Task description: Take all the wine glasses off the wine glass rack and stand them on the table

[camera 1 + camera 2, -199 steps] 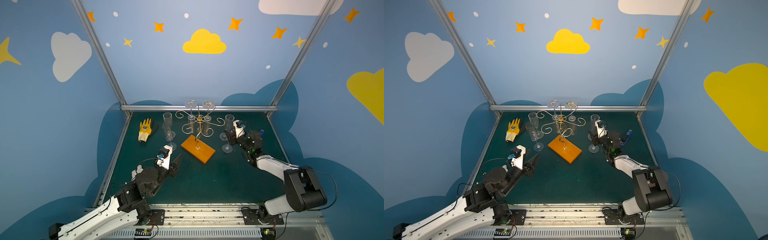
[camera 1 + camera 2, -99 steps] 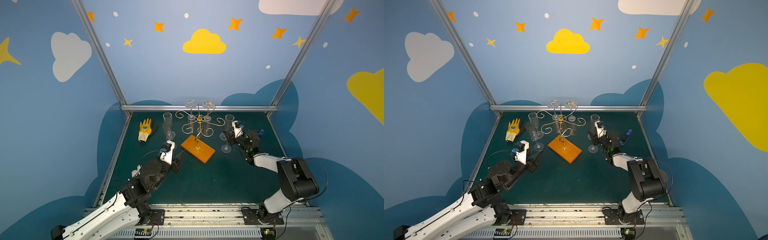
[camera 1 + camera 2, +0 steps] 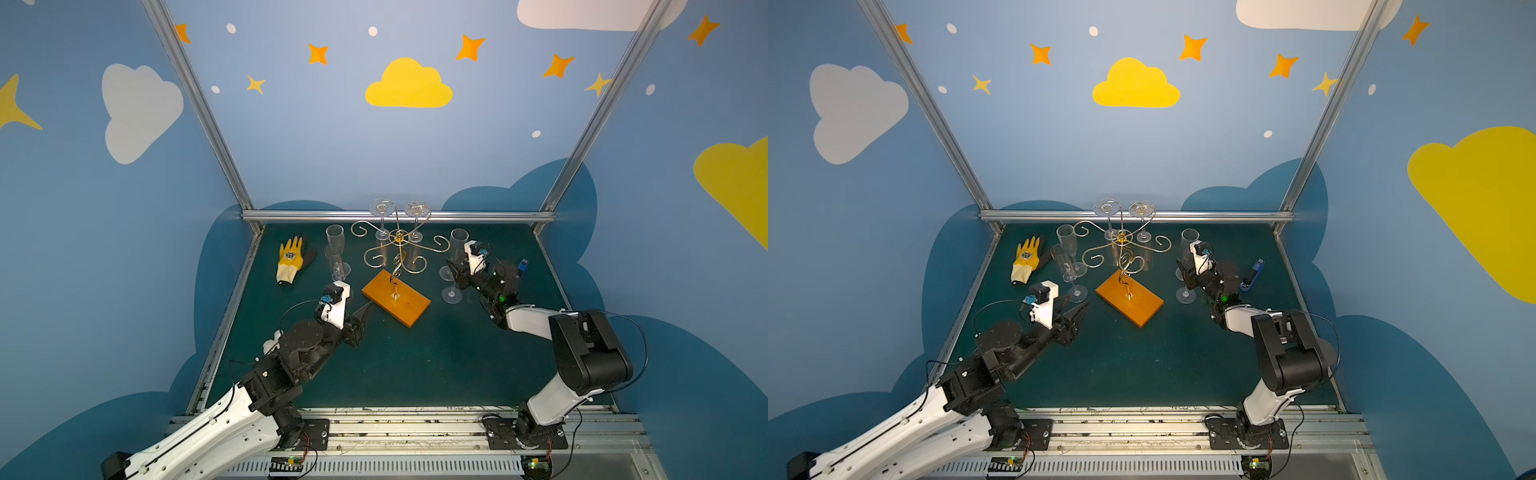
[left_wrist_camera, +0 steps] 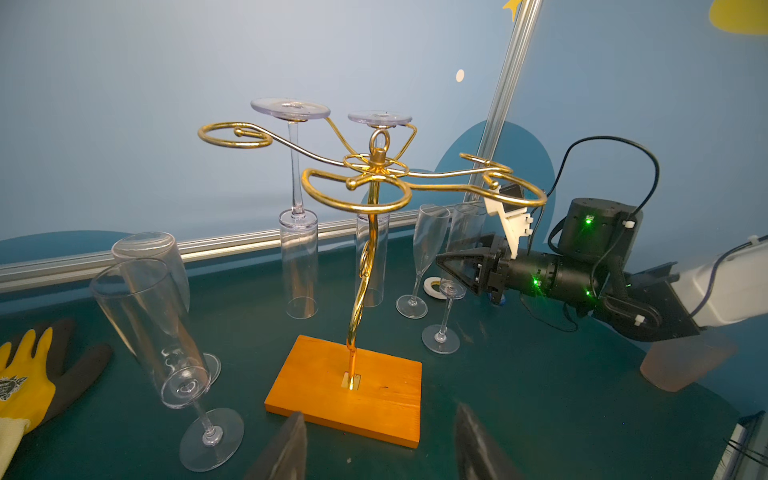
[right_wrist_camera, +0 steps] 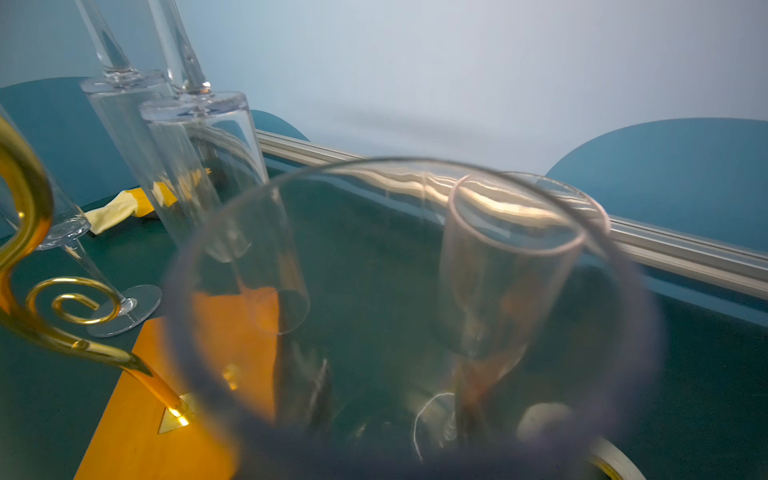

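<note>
The wine glass rack [image 3: 398, 266] [image 4: 376, 183] is a gold wire stand on an orange wooden base [image 3: 1129, 302], in the middle of the green table. Two wine glasses [image 4: 297, 249] [image 4: 372, 257] hang upside down from its rear arms. My right gripper [image 3: 455, 270] [image 4: 451, 266] [image 5: 386, 407] is shut on the bowl of another wine glass [image 4: 469, 226] right of the rack. The foot of this glass [image 3: 452, 296] rests on the table. My left gripper [image 3: 368, 309] [image 4: 380, 453] is open and holds nothing, low by the base's front left corner.
Two flutes [image 3: 334, 249] stand left of the rack, next to a yellow glove [image 3: 289, 259]. A further flute [image 4: 430, 241] and a tape roll [image 4: 432, 286] sit behind the held glass. A blue object [image 3: 1252, 276] lies at the right. An aluminium rail [image 3: 478, 216] closes the back.
My left gripper has moved forward towards the rack's base and opened a little wider. The right arm shifted its elbow while keeping hold of the glass.
</note>
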Controlling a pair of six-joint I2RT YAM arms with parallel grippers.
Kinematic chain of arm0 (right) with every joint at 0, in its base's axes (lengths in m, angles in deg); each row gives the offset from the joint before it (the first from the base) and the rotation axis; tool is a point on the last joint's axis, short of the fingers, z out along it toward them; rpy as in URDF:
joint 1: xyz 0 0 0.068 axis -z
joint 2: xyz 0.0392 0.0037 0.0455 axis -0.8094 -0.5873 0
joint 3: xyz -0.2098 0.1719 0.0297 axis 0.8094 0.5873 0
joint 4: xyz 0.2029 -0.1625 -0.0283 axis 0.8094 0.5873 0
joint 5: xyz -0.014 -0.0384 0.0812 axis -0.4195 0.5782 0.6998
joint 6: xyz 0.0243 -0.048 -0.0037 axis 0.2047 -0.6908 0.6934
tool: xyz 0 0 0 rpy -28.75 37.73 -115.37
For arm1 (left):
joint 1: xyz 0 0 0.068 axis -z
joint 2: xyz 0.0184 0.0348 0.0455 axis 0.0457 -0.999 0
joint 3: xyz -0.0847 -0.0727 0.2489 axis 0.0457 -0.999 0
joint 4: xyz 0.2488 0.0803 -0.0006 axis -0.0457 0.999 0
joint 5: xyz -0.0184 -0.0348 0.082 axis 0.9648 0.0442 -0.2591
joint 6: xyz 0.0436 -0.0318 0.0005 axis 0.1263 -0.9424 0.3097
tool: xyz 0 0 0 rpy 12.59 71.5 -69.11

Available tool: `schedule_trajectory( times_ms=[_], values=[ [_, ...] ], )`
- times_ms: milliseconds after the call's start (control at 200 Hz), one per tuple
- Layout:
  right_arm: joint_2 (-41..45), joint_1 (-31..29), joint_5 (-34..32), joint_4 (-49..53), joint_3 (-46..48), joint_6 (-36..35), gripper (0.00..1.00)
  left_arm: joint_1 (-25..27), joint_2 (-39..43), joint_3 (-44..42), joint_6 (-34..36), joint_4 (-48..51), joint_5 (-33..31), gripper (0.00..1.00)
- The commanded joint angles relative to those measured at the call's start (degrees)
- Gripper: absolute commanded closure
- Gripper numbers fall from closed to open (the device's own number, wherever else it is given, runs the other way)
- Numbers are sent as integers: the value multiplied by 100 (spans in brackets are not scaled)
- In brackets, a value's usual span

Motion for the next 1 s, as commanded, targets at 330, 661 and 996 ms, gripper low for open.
schedule_trajectory(
  times_ms=[330, 661, 996],
  values=[
    [-37, 29, 263, -172, 45, -38, 30, -28, 248, 107, -58, 131, 68, 39],
    [601, 38, 109, 475, 160, -56, 25, -29, 410, 217, 82, 297, 197, 36],
    [1450, 48, -50, 1727, 214, 224, 23, -26, 529, 180, -73, 233, 396, 35]
  ],
)
